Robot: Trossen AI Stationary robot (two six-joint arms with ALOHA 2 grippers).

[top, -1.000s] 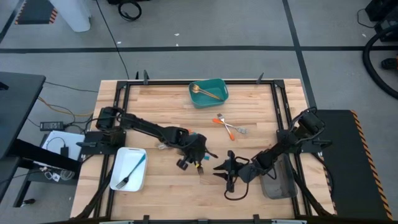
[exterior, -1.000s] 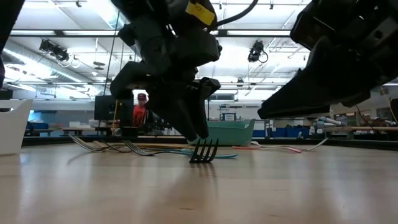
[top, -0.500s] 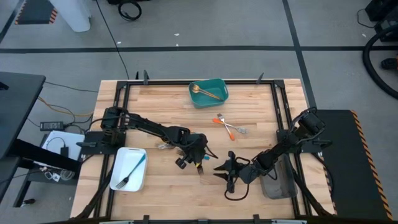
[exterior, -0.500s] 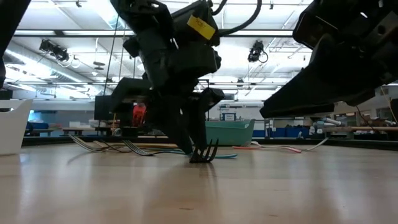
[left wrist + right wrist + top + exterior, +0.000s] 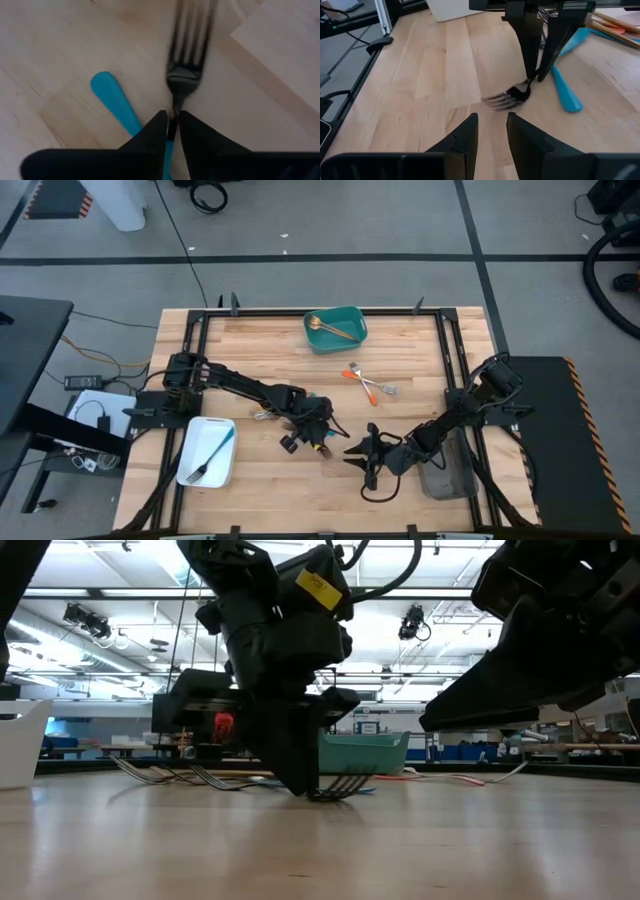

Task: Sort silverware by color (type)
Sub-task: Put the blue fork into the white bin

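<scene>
Now your left pincer [image 5: 171, 125] pinches the blue-handled fork [image 5: 184, 55] at its neck, ready for lifting; right pincer [image 5: 491, 125] waits, spread.

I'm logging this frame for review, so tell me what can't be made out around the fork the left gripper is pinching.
- Fork: handle partly hidden behind left gripper fingers in left wrist view; tines blurred.
- Fork in high view: partly covered by left gripper.
- Blue utensil: head cut off behind the fingers, so type unknown.
- Grey tray: contents blocked by right arm, high view.
</scene>
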